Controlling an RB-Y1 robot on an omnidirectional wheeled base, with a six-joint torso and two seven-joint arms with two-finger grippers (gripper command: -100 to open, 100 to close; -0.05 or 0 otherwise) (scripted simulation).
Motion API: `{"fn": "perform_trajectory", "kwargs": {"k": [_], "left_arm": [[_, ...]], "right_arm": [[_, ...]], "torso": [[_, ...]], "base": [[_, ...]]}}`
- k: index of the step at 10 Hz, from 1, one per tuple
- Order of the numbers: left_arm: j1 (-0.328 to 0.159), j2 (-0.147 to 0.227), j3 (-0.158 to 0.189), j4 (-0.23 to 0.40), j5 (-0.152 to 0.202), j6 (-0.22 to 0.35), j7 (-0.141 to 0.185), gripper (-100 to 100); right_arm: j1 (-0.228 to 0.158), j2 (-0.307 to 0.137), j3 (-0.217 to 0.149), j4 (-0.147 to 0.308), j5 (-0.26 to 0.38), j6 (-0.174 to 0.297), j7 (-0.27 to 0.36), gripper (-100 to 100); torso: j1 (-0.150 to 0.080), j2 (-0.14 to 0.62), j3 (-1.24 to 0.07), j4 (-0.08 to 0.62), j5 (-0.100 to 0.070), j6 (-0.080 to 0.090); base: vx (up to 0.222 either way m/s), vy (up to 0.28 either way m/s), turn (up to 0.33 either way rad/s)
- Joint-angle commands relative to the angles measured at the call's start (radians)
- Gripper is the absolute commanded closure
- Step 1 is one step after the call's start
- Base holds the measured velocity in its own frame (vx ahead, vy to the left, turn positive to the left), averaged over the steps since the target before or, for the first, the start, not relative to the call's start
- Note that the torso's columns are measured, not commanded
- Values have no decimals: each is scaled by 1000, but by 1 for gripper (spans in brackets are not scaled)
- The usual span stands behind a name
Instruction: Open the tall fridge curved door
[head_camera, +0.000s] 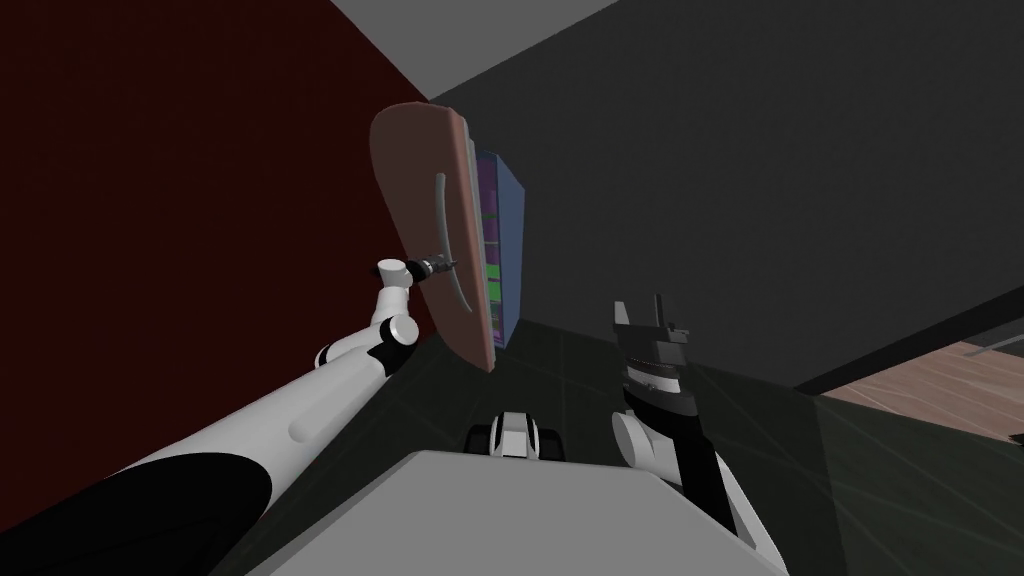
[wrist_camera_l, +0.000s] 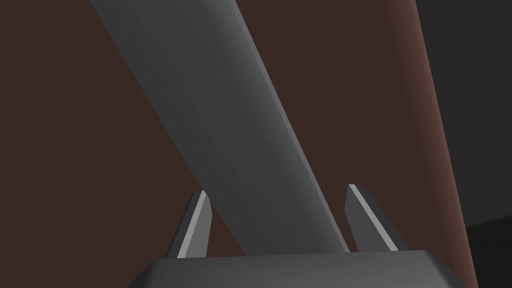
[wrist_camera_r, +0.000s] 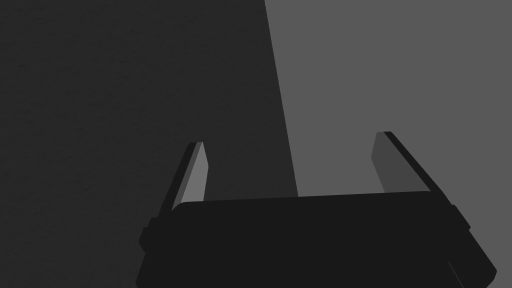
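**Head view.** The tall fridge door (head_camera: 415, 190), reddish brown and bowed outward, stands slightly ajar from the blue fridge body (head_camera: 512, 225) behind it. A narrow strip of purple and green shelving (head_camera: 490, 250) shows at the door's free edge. A long, curved grey handle (head_camera: 443, 215) runs down the door's face. The left arm reaches in along the dark red wall (head_camera: 150, 150) that flanks the door. The left gripper (head_camera: 447, 265) meets the handle a little below its middle. The right gripper (head_camera: 650, 315) is raised well apart from the door, out past its free edge, in front of a dark grey wall (head_camera: 750, 150). A patch of pale wooden floor (head_camera: 950, 385) lies farther still from the door on that same side.

**Left wrist view.** Seen along the left hand, the handle crosses as a broad grey bar in front of the door's brown face and passes down between the two fingers (wrist_camera_l: 196, 227). The fingers are spread, one on each side of the bar. One lies just beside or against it, and which of the two cannot be told. The other stands off, with a sliver of door showing in the gap. They bracket the handle without pinching it.

**Right wrist view.** The right gripper's fingers (wrist_camera_r: 194, 172) stand spread wide and empty.
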Motion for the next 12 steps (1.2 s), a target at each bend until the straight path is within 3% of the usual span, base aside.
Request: {"fn": "perform_trajectory", "kwargs": {"k": [1, 4, 6, 7, 9, 12], "left_arm": [[-7, 0, 6, -12, 48, 80, -27, 100], [-10, -5, 8, -20, 84, 155, -44, 100], [-8, -3, 9, -7, 82, 150, -49, 100], [-5, -3, 11, -10, 97, 191, -48, 100], [-5, -3, 13, -11, 112, 228, -50, 100], [-5, -3, 18, -12, 157, 333, -58, 100]], "right_arm": [[0, 0, 0, 0, 0, 0, 0, 0], [0, 0, 0, 0, 0, 0, 0, 0], [0, 0, 0, 0, 0, 0, 0, 0], [0, 0, 0, 0, 0, 0, 0, 0], [0, 0, 0, 0, 0, 0, 0, 0], [0, 0, 0, 0, 0, 0, 0, 0]], "torso": [[0, 3, 2, 0, 1, 1], [-6, 0, 1, 0, -2, 2], [-14, 0, 1, -1, -4, 6], [-17, -1, 0, -2, -5, 7], [4, 4, 2, 0, 1, 4], [6, -1, -1, 0, 2, 1]], "base": [[-250, 316, 10], [-194, 277, 4], [-71, 102, 17], [-49, 164, 16], [-66, 284, -44], [-99, 328, -3]]}}
